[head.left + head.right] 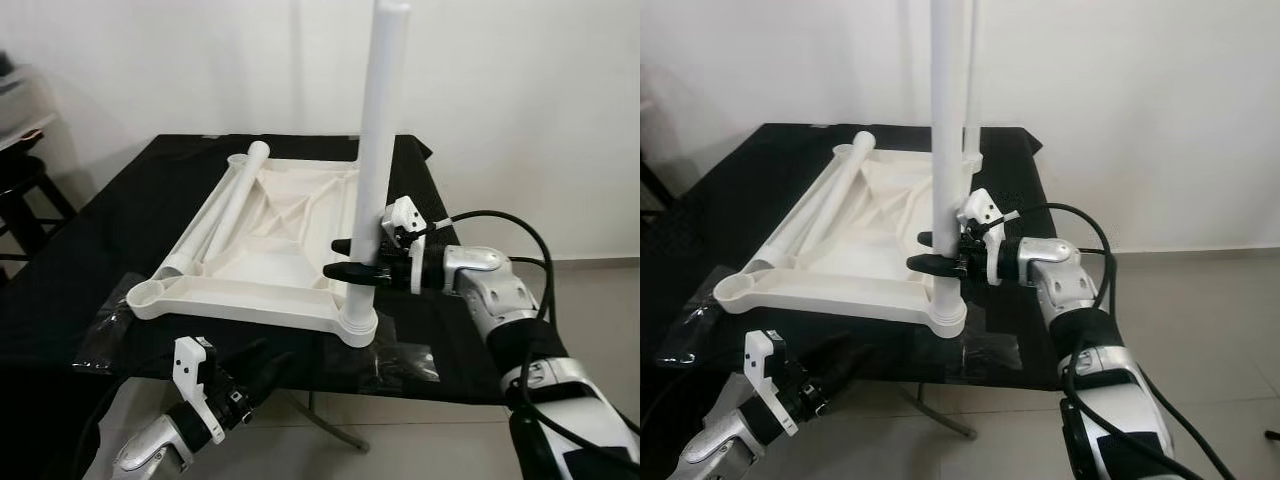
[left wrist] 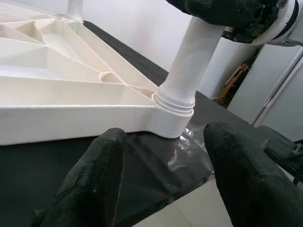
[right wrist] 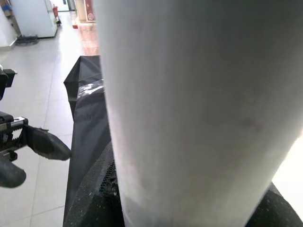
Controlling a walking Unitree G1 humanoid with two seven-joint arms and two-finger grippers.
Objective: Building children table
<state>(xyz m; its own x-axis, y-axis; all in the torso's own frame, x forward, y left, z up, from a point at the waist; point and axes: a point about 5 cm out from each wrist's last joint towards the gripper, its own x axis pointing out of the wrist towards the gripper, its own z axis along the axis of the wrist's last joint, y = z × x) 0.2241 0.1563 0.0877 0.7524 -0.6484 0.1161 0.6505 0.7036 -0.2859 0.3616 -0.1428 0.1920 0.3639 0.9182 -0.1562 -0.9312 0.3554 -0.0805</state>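
A white plastic tabletop (image 1: 270, 250) lies upside down on a table covered in black cloth (image 1: 120, 230). One white leg (image 1: 380, 130) stands upright in the near right corner socket (image 2: 173, 116). My right gripper (image 1: 352, 258) is shut on this leg just above the socket, and the leg (image 3: 189, 94) looms close in the right wrist view. A second leg (image 1: 970, 90) seems to stand at the far right corner behind it. Another leg (image 1: 215, 215) lies along the tabletop's left side. My left gripper (image 1: 265, 365) hangs open below the table's front edge, its fingers (image 2: 92, 179) pointing towards the socket.
Clear plastic wrapping (image 1: 400, 360) lies on the cloth near the front right corner, and more of it (image 1: 105, 330) at the front left. A dark stool (image 1: 20, 190) stands at the left by the wall. Tiled floor (image 1: 1200, 330) lies to the right.
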